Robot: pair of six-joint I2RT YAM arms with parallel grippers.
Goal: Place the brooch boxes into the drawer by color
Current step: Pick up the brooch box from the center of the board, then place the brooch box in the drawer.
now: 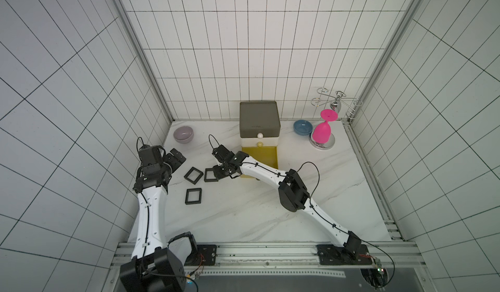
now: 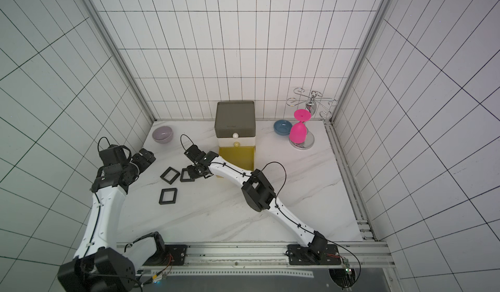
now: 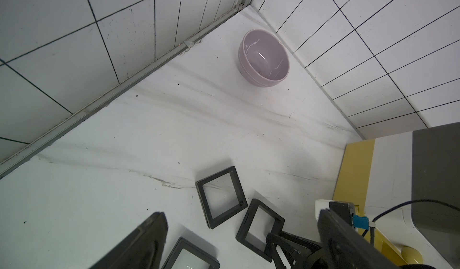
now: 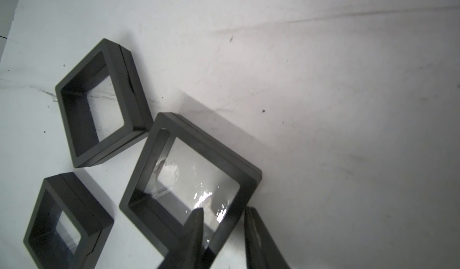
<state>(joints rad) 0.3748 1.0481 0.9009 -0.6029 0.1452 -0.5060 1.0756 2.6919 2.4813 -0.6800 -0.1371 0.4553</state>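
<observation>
Three black brooch boxes lie left of the drawer [image 1: 259, 120], whose yellow bottom tier [image 1: 259, 155] is pulled out. The right gripper [image 4: 224, 209] is down on the box nearest the drawer [image 1: 210, 175] [image 4: 189, 178]. One finger rests inside the frame on the film and the other outside, with one side wall between them, not yet pinched. The other two boxes [image 1: 193, 174] [image 1: 193, 196] lie free on the table. The left gripper [image 1: 177, 159] [image 3: 241, 214] hovers wide open and empty, left of the boxes.
A lilac bowl [image 1: 183, 133] sits at the back left. A blue bowl [image 1: 303, 127] and an upturned pink goblet [image 1: 323, 131] on a chrome rack [image 1: 336, 102] stand at the back right. The right forearm crosses the open yellow tier. Tiled walls enclose three sides.
</observation>
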